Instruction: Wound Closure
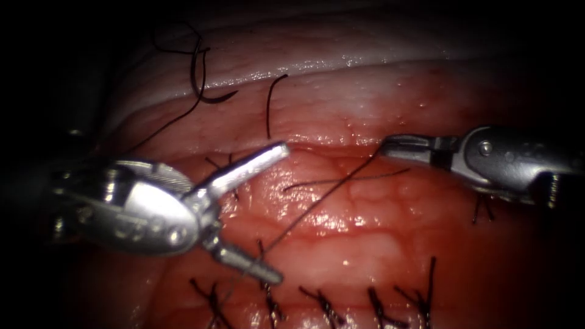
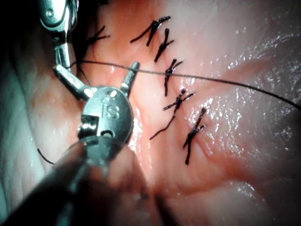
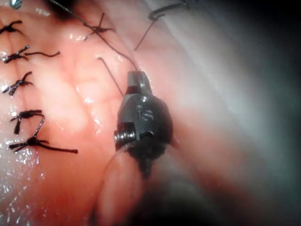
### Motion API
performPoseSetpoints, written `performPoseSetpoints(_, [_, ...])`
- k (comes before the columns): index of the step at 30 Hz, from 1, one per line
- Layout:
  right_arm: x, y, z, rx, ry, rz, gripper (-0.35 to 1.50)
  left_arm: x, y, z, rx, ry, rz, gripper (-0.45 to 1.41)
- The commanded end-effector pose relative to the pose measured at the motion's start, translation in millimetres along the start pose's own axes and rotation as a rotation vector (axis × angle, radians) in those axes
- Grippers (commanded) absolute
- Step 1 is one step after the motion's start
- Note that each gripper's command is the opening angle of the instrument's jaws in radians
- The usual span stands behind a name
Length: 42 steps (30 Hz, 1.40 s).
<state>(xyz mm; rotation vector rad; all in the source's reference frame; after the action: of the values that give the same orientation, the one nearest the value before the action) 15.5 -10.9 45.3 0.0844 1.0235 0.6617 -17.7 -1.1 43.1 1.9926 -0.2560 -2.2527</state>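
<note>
Your left tool (image 1: 277, 213) stands with jaws spread wide and holds nothing; the thread (image 1: 317, 204) passes between its two tips, a placement that would suit taking the strand. Your right tool (image 1: 390, 146) has its jaws closed on that thread's upper end, and the strand runs taut from its tip down to the tissue (image 1: 378, 244) near the left tool's lower jaw. A row of knotted stitches (image 1: 323, 304) lies below both tools. I cannot locate the needle. The stamped marks on the left tool's clevis cannot be read with confidence.
</note>
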Motion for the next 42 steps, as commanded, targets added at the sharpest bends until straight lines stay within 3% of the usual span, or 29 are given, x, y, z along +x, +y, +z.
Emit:
performPoseSetpoints(1, [-0.7,0.8,0.9,-0.002,0.001,-0.003,-0.35,-0.3,0.0,0.5,0.003,0.016,0.005,0.66])
performPoseSetpoints(6, [-1.4,2.1,1.0,-0.008,0.006,-0.005,-0.35,0.2,0.4,0.3,0.01,0.049,0.05,0.14])
performPoseSetpoints(9, [-1.9,3.6,0.9,0.002,0.037,0.015,-0.35,-0.1,1.2,0.6,-0.016,0.075,0.124,0.07])
performPoseSetpoints(20, [-2.2,3.4,1.3,0.012,0.044,0.036,-0.35,-0.8,2.8,2.5,-0.098,0.093,0.17,0.12])
performPoseSetpoints(27, [-2.3,3.0,1.4,0.016,0.051,0.04,-0.35,-0.6,2.9,3.1,-0.111,0.11,0.175,0.41])
performPoseSetpoints(29, [-2.3,2.9,1.4,0.015,0.052,0.04,-0.35,-0.5,2.9,3.2,-0.11,0.111,0.174,0.41])
performPoseSetpoints(31, [-2.4,2.7,1.4,0.016,0.05,0.039,-0.35,-0.5,2.8,3.2,-0.108,0.103,0.174,0.26])
performPoseSetpoints(32, [-2.4,2.6,1.4,0.018,0.048,0.038,-0.35,-0.5,2.8,3.1,-0.107,0.098,0.174,0.07])
performPoseSetpoints(33, [-2.4,2.5,1.4,0.018,0.048,0.038,-0.35,-0.5,2.8,3.0,-0.105,0.09,0.174,-0.4])
performPoseSetpoints(42, [-1.8,1.1,0.9,0.061,0.067,0.037,-0.35,-0.4,1.3,0.8,-0.095,0.021,0.161,-0.45])
